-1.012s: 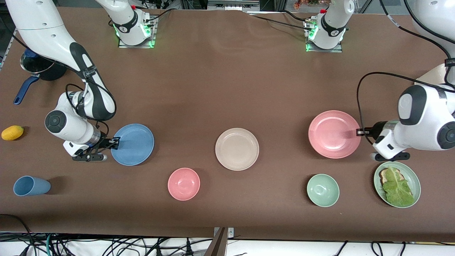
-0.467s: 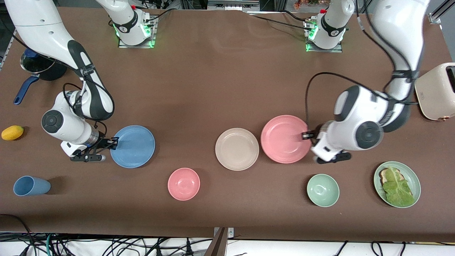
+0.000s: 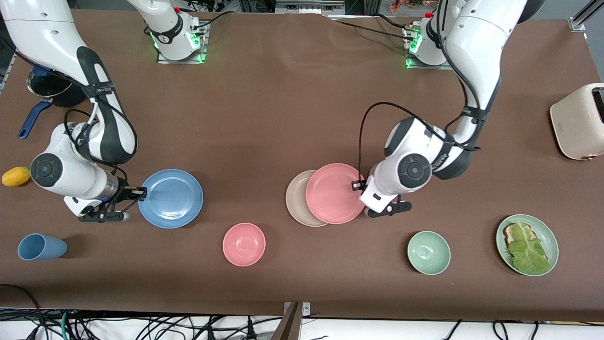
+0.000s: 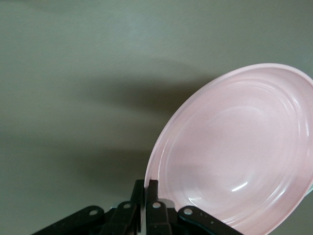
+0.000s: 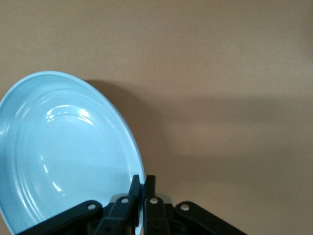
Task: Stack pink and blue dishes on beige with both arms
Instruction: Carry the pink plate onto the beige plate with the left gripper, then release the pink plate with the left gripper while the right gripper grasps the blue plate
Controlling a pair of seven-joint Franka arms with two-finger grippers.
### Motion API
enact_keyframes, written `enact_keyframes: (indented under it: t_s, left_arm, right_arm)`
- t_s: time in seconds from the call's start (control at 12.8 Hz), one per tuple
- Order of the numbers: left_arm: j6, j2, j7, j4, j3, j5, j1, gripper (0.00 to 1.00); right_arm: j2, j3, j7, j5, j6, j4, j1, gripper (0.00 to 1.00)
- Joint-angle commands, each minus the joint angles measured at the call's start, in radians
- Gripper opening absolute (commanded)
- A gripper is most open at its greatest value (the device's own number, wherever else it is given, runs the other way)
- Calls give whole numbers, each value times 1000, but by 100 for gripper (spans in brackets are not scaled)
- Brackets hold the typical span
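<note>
Pink plate [image 3: 334, 192]: over the last second I have watched it travel from the left arm's end of the desk [image 3: 292, 108] toward the middle; it now overlaps most of the beige plate [image 3: 296, 197], leaving only a crescent of beige showing toward the right arm's end.
Left hand [image 3: 357, 185]: clamped on the pink plate's rim, at the edge toward the left arm's end, hanging over the desk just beside the beige plate.
Blue plate [image 3: 171, 198]: barely shifted in that time, sitting well apart from the beige plate, toward the right arm's end.
Right hand [image 3: 138, 191]: gripping the blue plate's rim; I judge this arm is holding back until the pink plate is down.
Meaning for the task: I read the pink placement as nearly done but not centred; a little more travel before I would let go, then blue goes on top.
Left wrist view: shows both fingers [image 4: 151, 193] pinching the pink rim with the plate [image 4: 234, 156] tilted, which the front view cannot show; the beige plate is out of its frame.
Right wrist view: shows the same pinch on the blue plate [image 5: 63, 152], also tilted, at the hand [image 5: 141, 188].
Front view only: gives the overlap of pink on beige.
</note>
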Motion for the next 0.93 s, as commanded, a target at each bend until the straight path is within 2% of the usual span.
enact_keyframes:
  t_s: [0.0, 0.08, 0.16, 0.23, 0.31, 0.54, 0.86]
  left_arm:
    - [28, 45, -63, 43, 47, 46, -71, 0]
    - [31, 53, -69, 43, 49, 46, -73, 0]
    - [32, 60, -68, 48, 50, 46, -71, 14]
    - [34, 62, -68, 57, 52, 43, -60, 81]
    - [32, 60, -68, 72, 52, 46, -62, 100]
    - [17, 31, -71, 76, 75, 46, -50, 100]
    - [-82, -18, -31, 74, 76, 54, 71, 100]
  right_arm:
    - [-5, 10, -9, 5, -123, 104, 11, 0]
    - [-5, 10, -9, 6, -163, 141, 18, 0]
    - [-5, 10, -7, 6, -200, 176, 27, 0]
    - [-5, 10, -7, 9, -229, 199, 33, 0]
    - [-5, 8, -7, 26, -251, 222, 42, 0]
    - [-5, 8, 5, 74, -355, 304, 96, 0]
    - [-23, 10, 179, 89, -365, 308, 186, 0]
